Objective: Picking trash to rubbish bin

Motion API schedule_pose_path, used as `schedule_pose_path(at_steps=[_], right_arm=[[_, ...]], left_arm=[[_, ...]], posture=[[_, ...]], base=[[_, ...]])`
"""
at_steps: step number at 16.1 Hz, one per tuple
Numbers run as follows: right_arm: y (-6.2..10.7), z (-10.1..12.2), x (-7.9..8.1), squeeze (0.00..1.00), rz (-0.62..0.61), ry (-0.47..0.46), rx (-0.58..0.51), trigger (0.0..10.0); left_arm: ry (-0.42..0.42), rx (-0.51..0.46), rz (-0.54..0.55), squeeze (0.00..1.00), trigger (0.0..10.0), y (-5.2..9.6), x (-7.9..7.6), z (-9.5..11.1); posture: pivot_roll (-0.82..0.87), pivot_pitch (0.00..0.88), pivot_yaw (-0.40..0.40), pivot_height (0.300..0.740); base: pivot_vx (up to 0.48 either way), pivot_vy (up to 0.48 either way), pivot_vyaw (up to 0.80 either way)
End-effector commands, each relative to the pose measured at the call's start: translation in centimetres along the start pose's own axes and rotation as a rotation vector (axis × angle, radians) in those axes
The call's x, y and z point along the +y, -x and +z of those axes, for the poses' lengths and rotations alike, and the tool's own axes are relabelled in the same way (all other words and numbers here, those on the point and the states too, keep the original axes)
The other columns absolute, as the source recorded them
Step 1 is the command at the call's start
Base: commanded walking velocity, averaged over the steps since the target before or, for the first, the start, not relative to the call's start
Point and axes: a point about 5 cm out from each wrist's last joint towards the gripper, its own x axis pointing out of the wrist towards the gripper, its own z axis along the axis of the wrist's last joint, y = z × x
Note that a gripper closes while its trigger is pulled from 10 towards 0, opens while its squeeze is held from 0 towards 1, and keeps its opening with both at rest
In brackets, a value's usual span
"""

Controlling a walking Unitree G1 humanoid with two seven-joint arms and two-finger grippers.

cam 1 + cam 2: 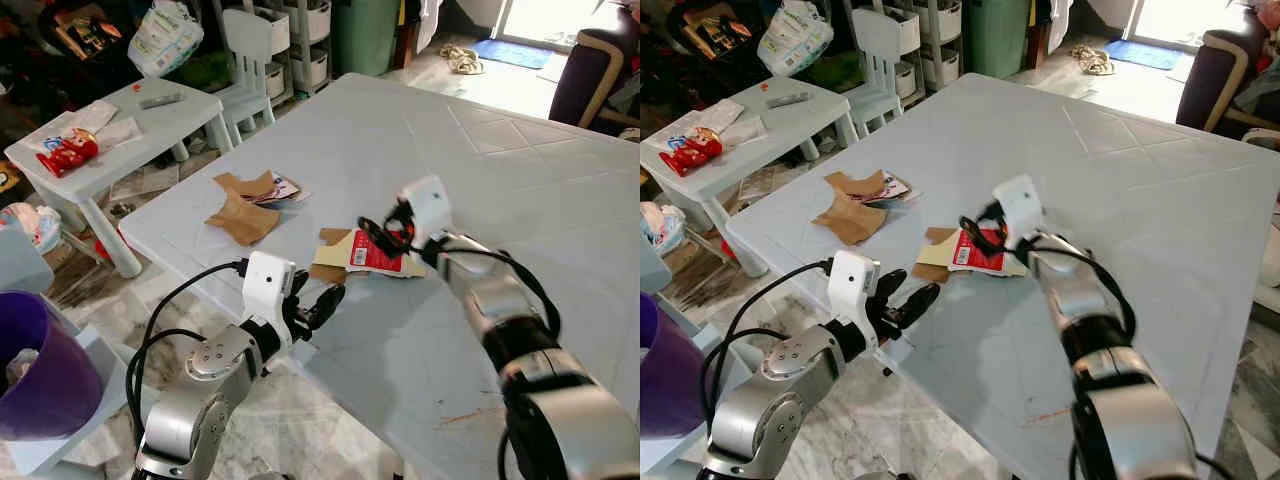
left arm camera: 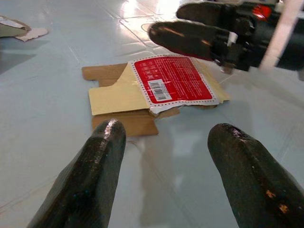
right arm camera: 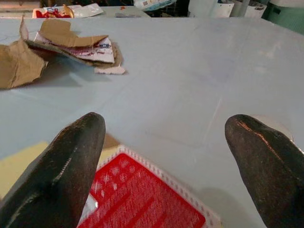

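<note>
Flat red-labelled cardboard scrap [image 2: 156, 92]

The pale blue table [image 1: 520, 170] has a surface marked with a faint grid of square lines. Near its front edge lies a flattened piece of cardboard [image 2: 124, 97] bearing a red printed label [image 2: 172, 80], flat against the surface. Toward the left corner, well apart from it, lies a second heap of torn brown cardboard scraps [image 1: 240, 215] with a printed paper piece [image 1: 283, 190] tucked in it.
</note>
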Motion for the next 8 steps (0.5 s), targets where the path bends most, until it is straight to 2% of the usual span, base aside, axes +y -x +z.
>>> schedule_pose_path(at_steps=[1, 3, 5, 6, 7, 8], right_arm=[[-0.1, -0.1, -0.1, 1.0, -0.014, -0.002, 0.008, 10.0], [-0.3, -1.0, 0.1, 1.0, -0.025, -0.011, 0.067, 10.0], [0.1, -2.3, -0.4, 1.0, -0.067, 0.022, 0.128, 10.0], [0.4, -2.9, -1.0, 0.73, -0.11, 0.026, 0.153, 10.0], [0.7, -3.2, -1.4, 0.0, -0.133, 0.018, 0.167, 10.0], [0.9, -3.6, -1.6, 0.0, -0.141, -0.007, 0.185, 10.0]], left_arm=[[-0.011, -0.002, -0.006, 0.0, 10.0, 0.2, -0.1, 0.2], [-0.014, 0.005, -0.016, 0.0, 10.0, 0.3, -0.2, 0.3], [-0.016, 0.019, -0.028, 0.0, 10.0, 0.6, -0.2, 0.3], [-0.018, 0.024, -0.031, 0.0, 10.0, 0.7, -0.2, 0.2], [-0.019, 0.026, -0.034, 0.0, 10.0, 0.7, -0.3, 0.1], [-0.02, 0.03, -0.041, 0.0, 10.0, 0.6, -0.4, 0.1]], posture=[[0.1, 0.077, 0.03, 0.74], [0.11, 0.075, 0.027, 0.74], [0.12, 0.074, 0.026, 0.74], [0.12, 0.076, 0.027, 0.74], [0.12, 0.077, 0.03, 0.74], [0.11, 0.077, 0.031, 0.74]], base=[[0.0, 0.0, 0.0], [0.0, 0.0, 0.0], [0.0, 0.0, 0.0], [0.0, 0.0, 0.0], [0.0, 0.0, 0.0], [0.0, 0.0, 0.0]])
